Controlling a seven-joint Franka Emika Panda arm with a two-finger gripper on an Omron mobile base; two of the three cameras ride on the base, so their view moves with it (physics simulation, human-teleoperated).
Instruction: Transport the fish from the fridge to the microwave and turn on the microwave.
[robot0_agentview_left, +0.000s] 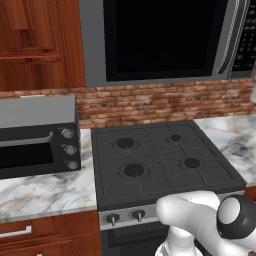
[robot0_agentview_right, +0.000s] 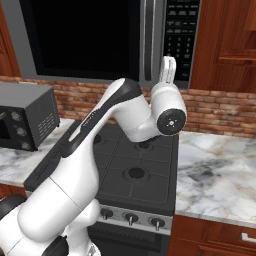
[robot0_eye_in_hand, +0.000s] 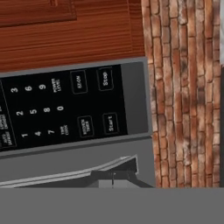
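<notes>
now microwave (robot0_agentview_right: 85, 37) door closed; fish unseen, presumably inside. gripper (robot0_agentview_right: 168, 68) shut, empty, raised just below button panel (robot0_eye_in_hand: 65, 109). left: press start (robot0_eye_in_hand: 110, 123).

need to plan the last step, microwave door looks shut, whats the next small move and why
Probably ease the shut gripper forward onto the Start button. The microwave door is closed and the hand already faces the button panel, so pressing Start seems to be what remains.
</notes>
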